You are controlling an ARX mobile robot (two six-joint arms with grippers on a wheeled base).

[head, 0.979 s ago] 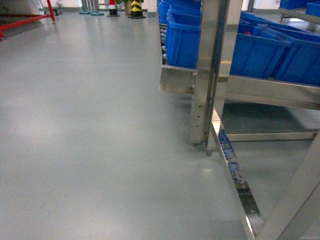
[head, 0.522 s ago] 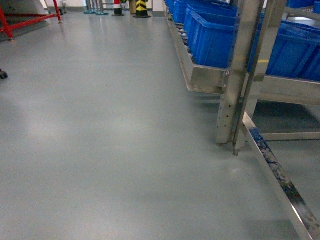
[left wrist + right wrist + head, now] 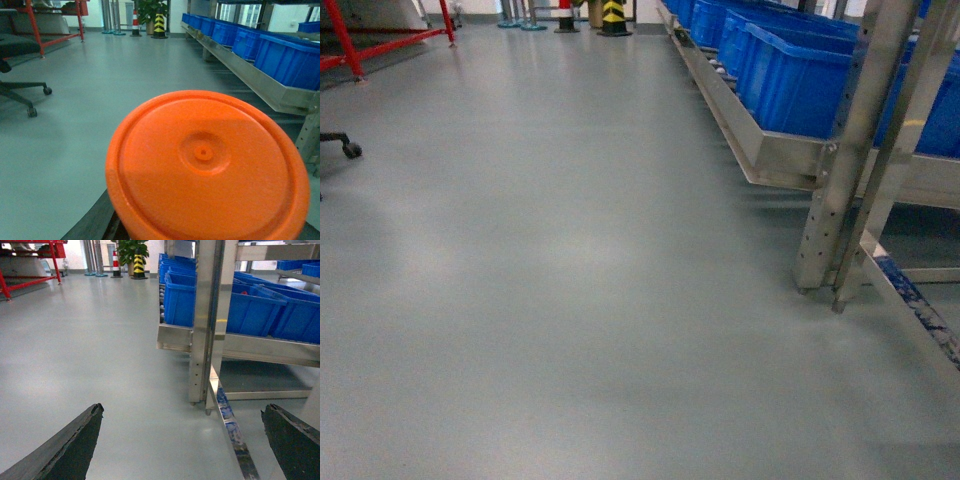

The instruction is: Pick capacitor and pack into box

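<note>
In the left wrist view a round orange end face, the capacitor (image 3: 205, 165), fills the lower half, right in front of the camera and above the floor. My left gripper is shut on it; only a dark finger (image 3: 97, 222) shows under its lower left rim. My right gripper (image 3: 182, 409) is open, with bare grey floor between its two dark fingertips (image 3: 75, 440). Neither gripper shows in the head view. Several blue bins (image 3: 800, 75) stand on the steel rack; I cannot tell which one is the box.
The steel rack (image 3: 760, 150) runs along the right, its upright posts (image 3: 845, 160) and a low rail (image 3: 915, 310) reaching the floor. A chair caster (image 3: 352, 150) and a red frame (image 3: 380, 45) are at the left. A striped bollard (image 3: 613, 15) stands far back.
In the head view the rack and blue bins have slid to the right, and the chair caster has come in at the left edge.
</note>
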